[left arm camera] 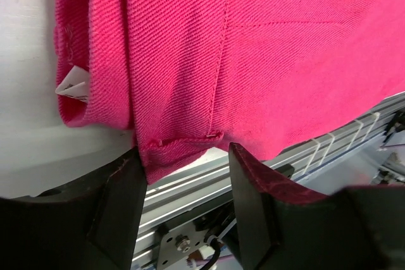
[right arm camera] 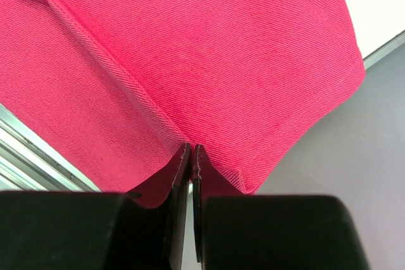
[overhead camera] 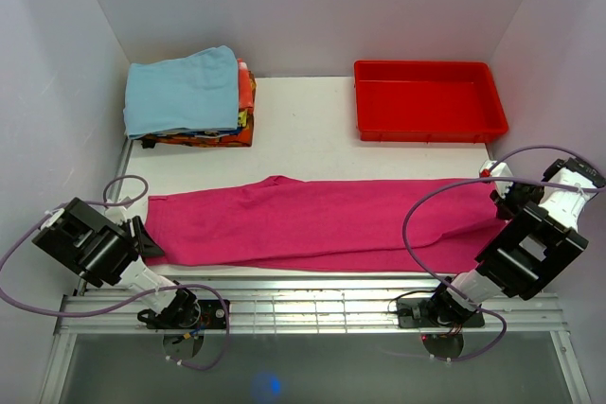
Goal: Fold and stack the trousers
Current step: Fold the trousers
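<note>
Two ends covered: my right gripper [right arm camera: 191,151] is clenched on a leg hem of the magenta-pink soft cloth trousers [overhead camera: 322,224], my left gripper [left arm camera: 186,159] gapes around their waistband corner; they lie stretched across the white table [overhead camera: 303,144].

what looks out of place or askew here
The magenta-pink cloth trousers lie stretched across the white table: the leg end, pinched in the shut right fingers, sticks past the table's right edge, and the waist corner lies just inside the near edge between the open left fingers.
</note>
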